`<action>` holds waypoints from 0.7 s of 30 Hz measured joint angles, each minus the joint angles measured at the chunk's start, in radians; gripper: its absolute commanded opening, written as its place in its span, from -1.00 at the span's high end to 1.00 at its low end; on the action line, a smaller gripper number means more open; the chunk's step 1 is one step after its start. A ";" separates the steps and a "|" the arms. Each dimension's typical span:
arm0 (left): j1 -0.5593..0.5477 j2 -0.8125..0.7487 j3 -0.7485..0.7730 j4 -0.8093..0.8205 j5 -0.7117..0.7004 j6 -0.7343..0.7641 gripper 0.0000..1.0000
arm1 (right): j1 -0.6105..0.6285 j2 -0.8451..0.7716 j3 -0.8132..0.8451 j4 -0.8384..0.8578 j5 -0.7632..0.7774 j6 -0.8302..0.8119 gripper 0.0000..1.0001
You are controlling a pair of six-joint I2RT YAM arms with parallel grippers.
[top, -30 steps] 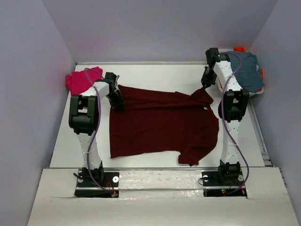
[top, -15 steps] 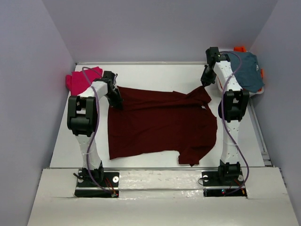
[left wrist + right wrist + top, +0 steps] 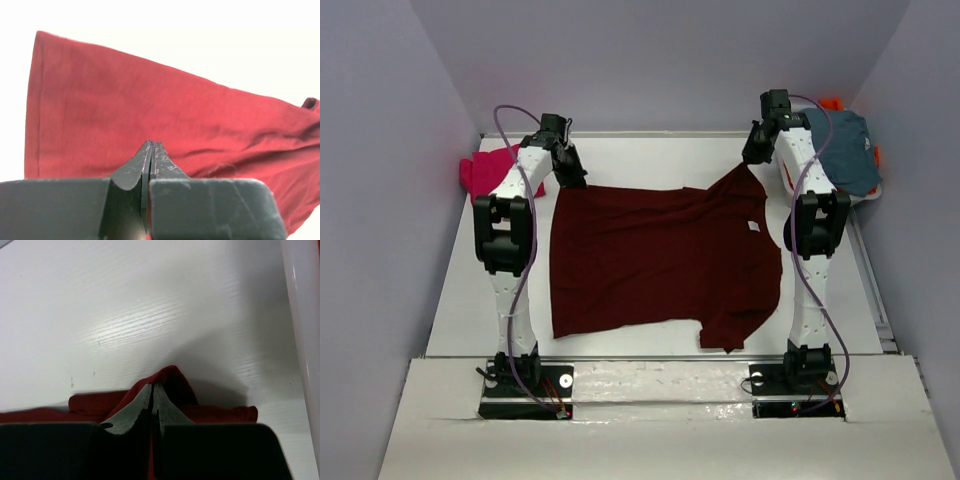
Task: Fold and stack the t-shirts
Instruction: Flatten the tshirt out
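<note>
While the maroon t-shirt (image 3: pixel 660 260) lies spread over the middle of the white worktop (image 3: pixel 650 150), its far right corner is pinched and lifted a little. The left fingers (image 3: pixel 146 159) are pressed together over the shirt, near its far left corner. The left wrist view shows their dark tips closed tight, with the red cloth fanning out flat beyond them and a sliver of red between them lower down. The right fingers (image 3: pixel 144 401) are clamped on the shirt's far right corner, where the cloth rises in a small peak around the tips and folds back on itself to either side. Seen from above, the left fingers (image 3: pixel 569 177) and the right fingers (image 3: pixel 751 160) stand near those two corners, and the far hem is drawn fairly straight between them. The shirt's near edge rests on the worktop, with one sleeve hanging toward the near right. A pink t-shirt (image 3: pixel 480 172) sits crumpled beyond the maroon shirt's far left corner. A grey-blue garment (image 3: pixel 845 150) lies beyond its far right corner, with a bit of orange cloth (image 3: pixel 830 103) showing behind it.
</note>
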 measured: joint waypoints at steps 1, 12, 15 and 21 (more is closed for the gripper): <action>0.000 0.018 0.024 0.002 0.000 -0.002 0.87 | 0.000 0.000 0.000 0.012 -0.005 0.000 0.86; 0.000 0.232 0.215 -0.026 0.000 -0.023 0.87 | 0.000 -0.010 -0.029 0.113 -0.044 -0.009 0.86; 0.000 0.278 0.251 -0.039 0.002 -0.032 0.87 | 0.000 -0.011 -0.034 0.143 -0.054 -0.012 0.86; 0.000 0.309 0.298 -0.046 0.011 -0.050 0.87 | 0.000 -0.011 -0.034 0.212 -0.069 -0.011 0.86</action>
